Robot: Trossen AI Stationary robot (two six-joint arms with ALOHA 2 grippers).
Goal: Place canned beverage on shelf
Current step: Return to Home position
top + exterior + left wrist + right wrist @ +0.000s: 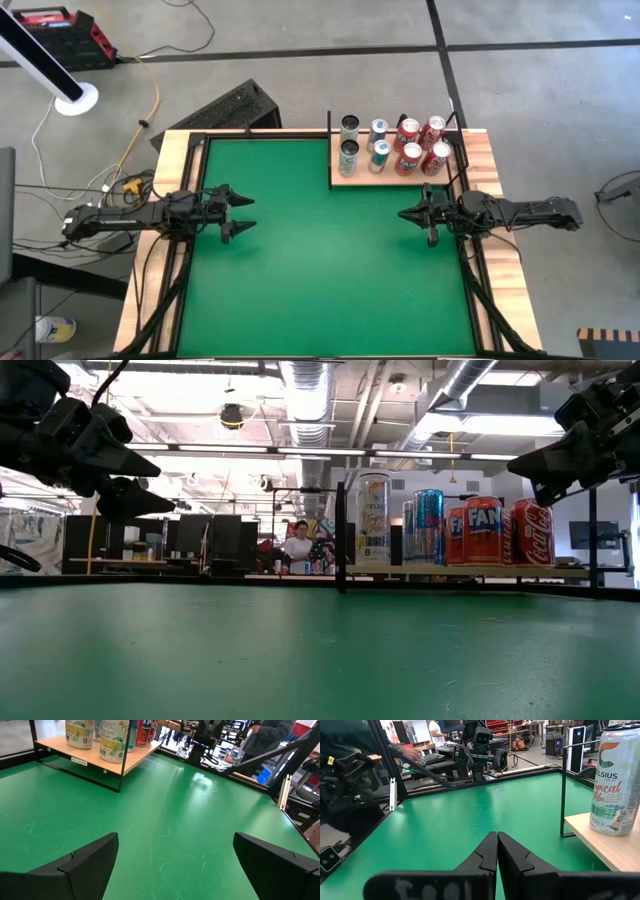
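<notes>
While both arms hang over the green mat | L gripper: left side of mat, fingers apart, nothing btwn | R gripper: right side, near the shelf, fingers pressed together (gripping nothing) | shelf: far-right corner of mat, eight cans upright on it, two rows, in pale, blue, orange and red pairs

Bright, even light comes from ceiling strip lights (blown out to white in the low view). A pale patch of glare lies on the green felt surface; only soft shadow sits beneath the shelf.
</notes>
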